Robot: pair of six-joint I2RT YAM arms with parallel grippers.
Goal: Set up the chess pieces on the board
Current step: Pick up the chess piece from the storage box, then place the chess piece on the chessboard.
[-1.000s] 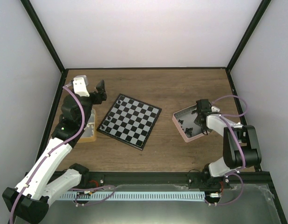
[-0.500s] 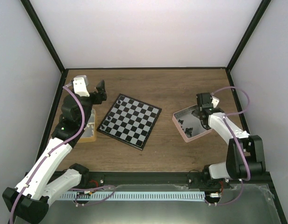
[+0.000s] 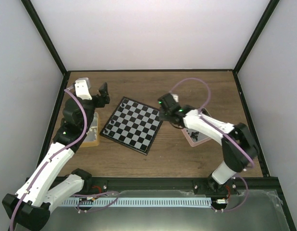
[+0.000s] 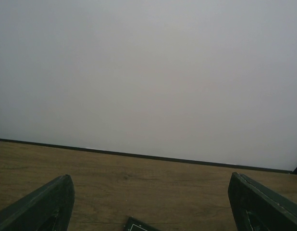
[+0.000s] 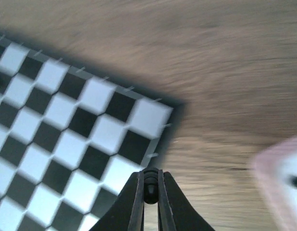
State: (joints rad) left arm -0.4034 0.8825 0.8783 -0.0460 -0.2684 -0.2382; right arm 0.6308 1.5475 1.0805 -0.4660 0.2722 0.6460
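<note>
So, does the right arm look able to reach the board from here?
Probably yes: its end effector, shut on a dark piece, hangs at a corner of the board, nothing between.

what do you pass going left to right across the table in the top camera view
tan tray → board → right gripper, shut on a dark chess piece at the board's right corner → pink tray, mostly hidden under the right arm

The board (image 3: 134,124) lay flat on the table, set askew, with black and pale grey checks inside a thin black rim. One small black chess piece (image 5: 149,185) was pinched in the right gripper (image 5: 149,179) above the board's edge near a corner. Other black pieces (image 3: 198,136) lay in the pink tray (image 3: 191,140).
</note>
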